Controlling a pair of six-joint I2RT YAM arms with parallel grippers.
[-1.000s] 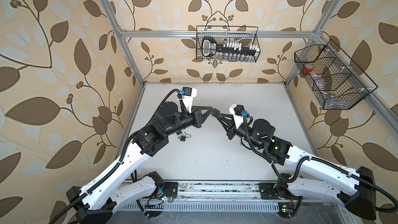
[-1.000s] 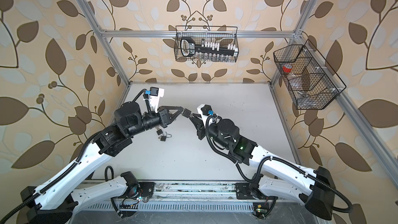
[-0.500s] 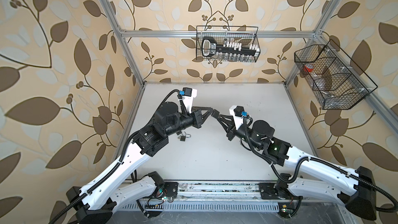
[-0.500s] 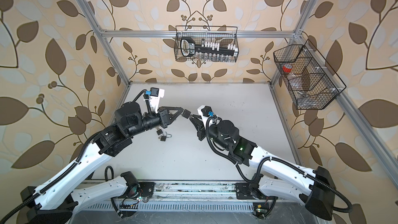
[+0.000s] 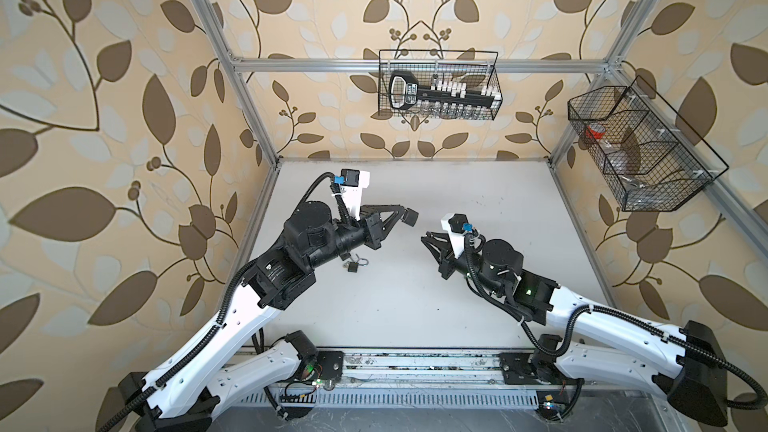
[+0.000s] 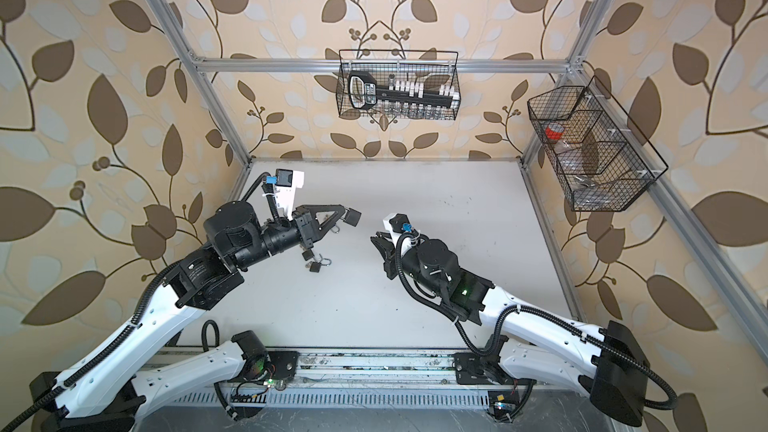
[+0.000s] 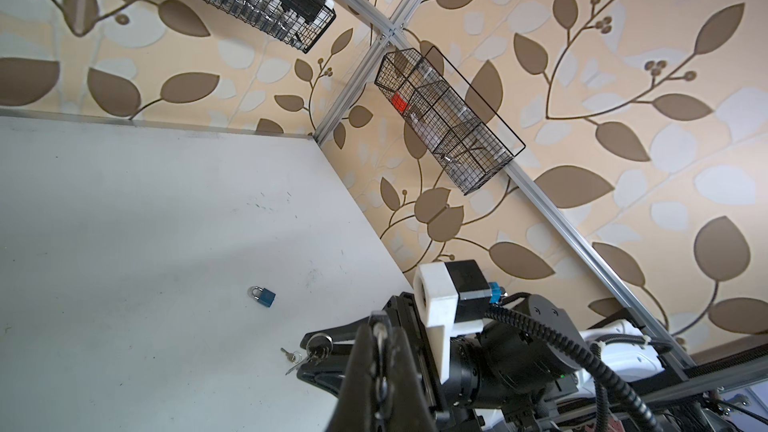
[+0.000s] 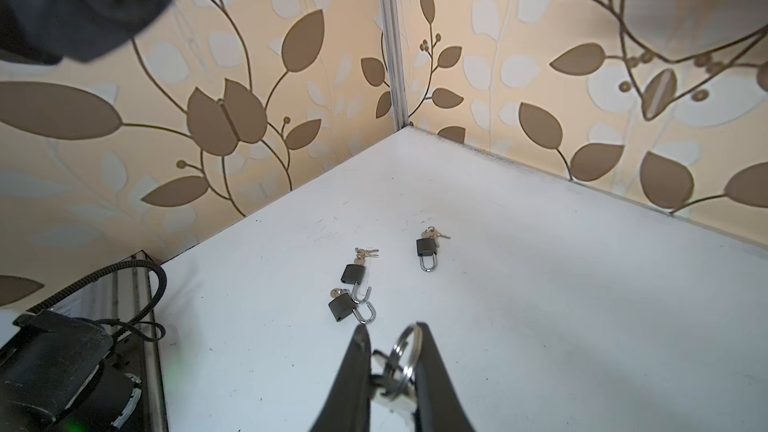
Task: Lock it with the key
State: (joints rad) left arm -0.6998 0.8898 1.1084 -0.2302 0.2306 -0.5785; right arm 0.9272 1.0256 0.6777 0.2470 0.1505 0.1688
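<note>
Currently 2 wire baskets hang on the walls.
- Back basket (image 5: 492, 76): 1 large black key-shaped rack (image 5: 419, 91) with white blocks along it, above a row of small clear bottles.
- Side basket (image 5: 665, 197): 3 compartments. A red-topped item (image 5: 596, 131) sits in the far one. The other 2 hold clear items too faint to identify.

Black padlock (image 5: 410, 217): small square black body, raised above the table (image 5: 415, 317) at the tip of the left gripper (image 5: 401, 214), near the centre in both top views. The left gripper's fingers (image 7: 361, 367) are pressed together on it. The left wrist view does not show which part of the lock they pinch.

Key ring (image 8: 395, 351): silver ring with keys hanging from it, pinched between the fingers of the right gripper (image 8: 392, 326). This gripper is also raised and faces the left gripper across a clear gap, so keys and padlock are apart.

Loose padlocks (image 8: 353, 274) on the table: 3 black, each with small keys at its base.
- 2 lie just beside each other with shackles swung open.
- 1 lies a little apart with its shackle shut.

Blue padlock (image 7: 266, 297): 1, lying alone on the table, shackle shut.
</note>
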